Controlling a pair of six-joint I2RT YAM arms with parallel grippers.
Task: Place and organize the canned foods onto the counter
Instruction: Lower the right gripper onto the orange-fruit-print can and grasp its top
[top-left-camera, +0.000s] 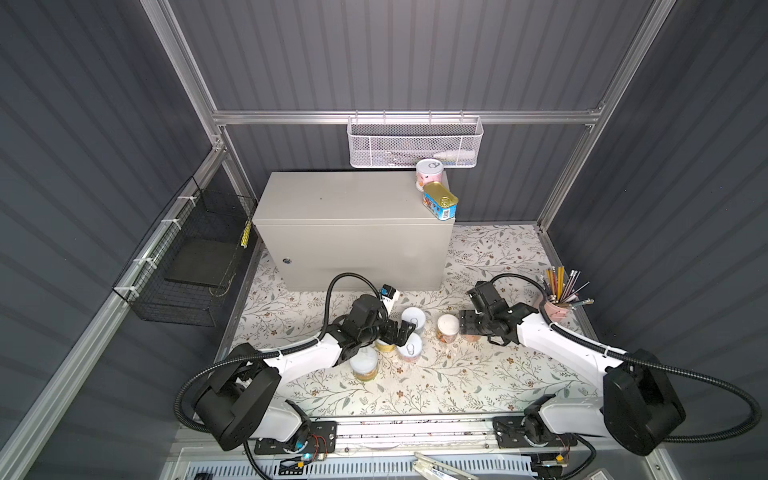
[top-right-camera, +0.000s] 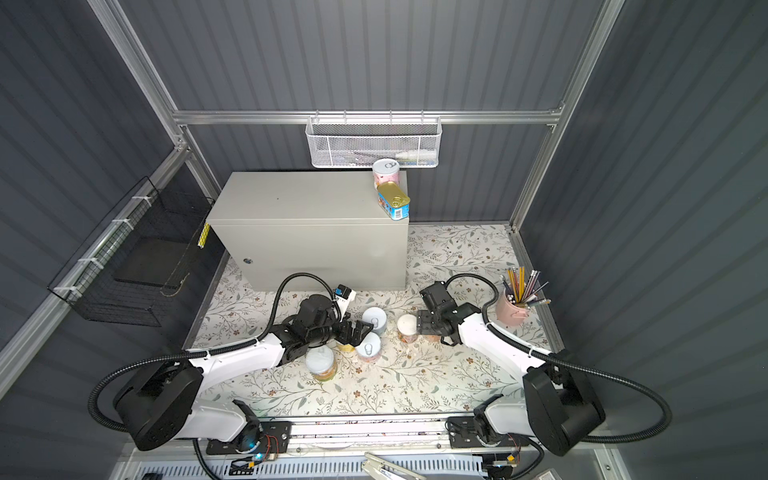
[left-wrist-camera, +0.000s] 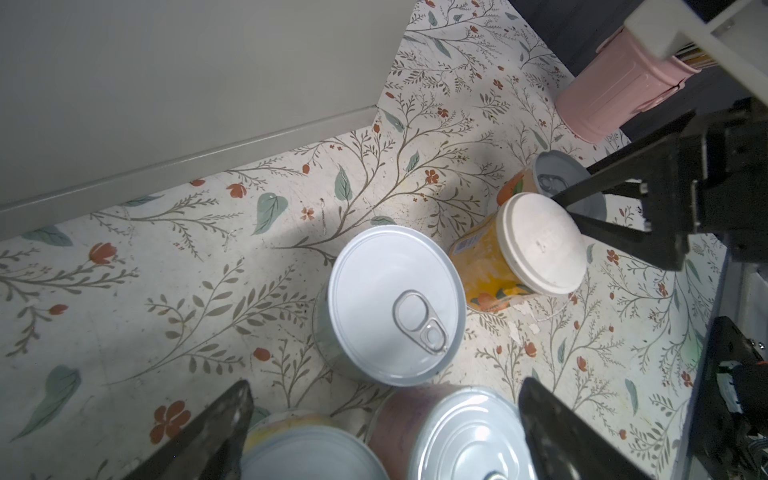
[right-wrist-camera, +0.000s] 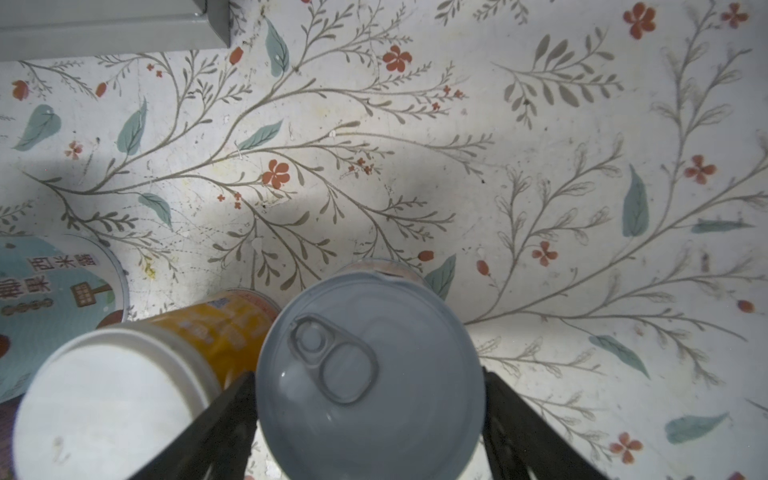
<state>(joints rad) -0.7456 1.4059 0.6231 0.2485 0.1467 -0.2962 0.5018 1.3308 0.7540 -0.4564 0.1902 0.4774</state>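
Observation:
On the counter (top-left-camera: 332, 199) a pink can (top-left-camera: 429, 174) and the blue gold-topped tin (top-left-camera: 439, 201) stand at its right end. Several cans stand on the floral floor. My left gripper (left-wrist-camera: 384, 386) is open above a yellow can (left-wrist-camera: 307, 453) and a pink one (left-wrist-camera: 457, 436), with a pale blue can (left-wrist-camera: 395, 307) just beyond. My right gripper (right-wrist-camera: 368, 376) is shut on a silver-lidded can (right-wrist-camera: 374, 424), low by the floor. A white-lidded orange can (top-left-camera: 447, 326) stands right beside it. A white-lidded yellow can (top-left-camera: 365, 365) stands nearer the front.
A pink pencil cup (top-left-camera: 555, 309) stands close behind the right arm. The white mesh basket (top-left-camera: 415, 143) hangs on the back rail above the counter. A black wire basket (top-left-camera: 187, 266) hangs on the left wall.

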